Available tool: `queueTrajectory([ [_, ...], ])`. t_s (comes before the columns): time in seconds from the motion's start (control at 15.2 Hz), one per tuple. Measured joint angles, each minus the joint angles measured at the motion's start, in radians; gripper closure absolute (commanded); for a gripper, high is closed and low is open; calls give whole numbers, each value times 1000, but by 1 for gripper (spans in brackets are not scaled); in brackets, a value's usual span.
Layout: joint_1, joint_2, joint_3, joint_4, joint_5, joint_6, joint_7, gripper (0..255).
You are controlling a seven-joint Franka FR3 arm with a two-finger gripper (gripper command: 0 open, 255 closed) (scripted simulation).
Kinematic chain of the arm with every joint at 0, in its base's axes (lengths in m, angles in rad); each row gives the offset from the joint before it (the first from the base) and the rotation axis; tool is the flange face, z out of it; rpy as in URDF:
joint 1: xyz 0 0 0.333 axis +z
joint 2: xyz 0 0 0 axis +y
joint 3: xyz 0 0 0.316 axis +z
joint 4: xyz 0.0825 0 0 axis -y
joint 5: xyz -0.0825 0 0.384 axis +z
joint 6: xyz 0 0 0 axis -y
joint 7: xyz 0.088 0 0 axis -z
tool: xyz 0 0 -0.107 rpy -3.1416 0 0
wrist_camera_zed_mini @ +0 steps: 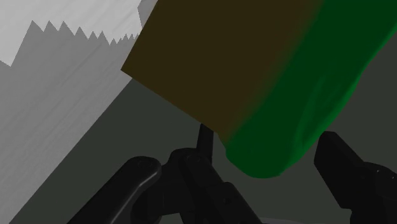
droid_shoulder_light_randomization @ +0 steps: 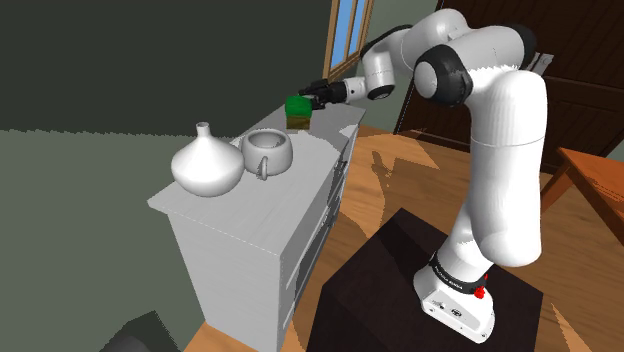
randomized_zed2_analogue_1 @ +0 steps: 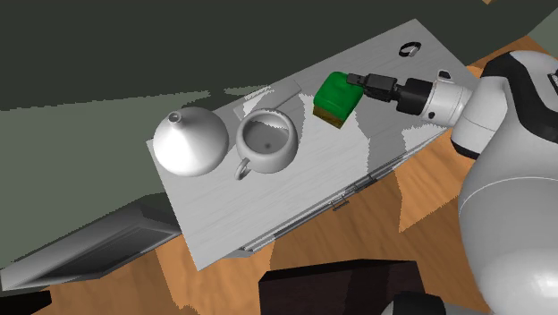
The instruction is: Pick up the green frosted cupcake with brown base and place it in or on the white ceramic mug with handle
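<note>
4 things on cabinet top: one cupcake, one mug, one bulbous vessel, in a row, plus one small black ring
Cupcake count: 1
Cupcake look [droid_shoulder_light_randomization: 297, 110]: green frosting over a brown, blocky base; frosting smooth and rounded
Cupcake place [randomized_zed2_analogue_1: 336, 97]: far end of the grey-white cabinet [droid_shoulder_light_randomization: 240, 215] in the shoulder view, right of the mug in the second exterior view, clearly apart from it
Cupcake contact with top: cannot tell if resting or just off the surface
Cupcake in wrist view [wrist_camera_zed_mini: 254, 76]: very close, brown side and green edge above the fingers
Mug count: 1
Mug [droid_shoulder_light_randomization: 268, 152]: pale grey-white, round, upright, open mouth, handle toward the near edge [randomized_zed2_analogue_1: 266, 141]
Vessel count: 1
Vessel [droid_shoulder_light_randomization: 207, 163]: pale, wide body, narrow neck, just left of the mug in both exterior views [randomized_zed2_analogue_1: 188, 141]
Arm count: 1, white, dark joints [droid_shoulder_light_randomization: 500, 150], on a dark box stand [droid_shoulder_light_randomization: 400, 290]
Gripper [droid_shoulder_light_randomization: 309, 99]: black, reaching level, right at the cupcake's green side [randomized_zed2_analogue_1: 353, 80]
Gripper fingers [wrist_camera_zed_mini: 235, 153]: spread apart, green frosting edge between them, no touch seen
Floor: wood-coloured [droid_shoulder_light_randomization: 590, 300]
</note>
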Motion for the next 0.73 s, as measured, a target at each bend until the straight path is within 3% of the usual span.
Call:
queueTrajectory([
  [0.73, 33, -85, -35, 44, -58, 29, 102, 255],
])
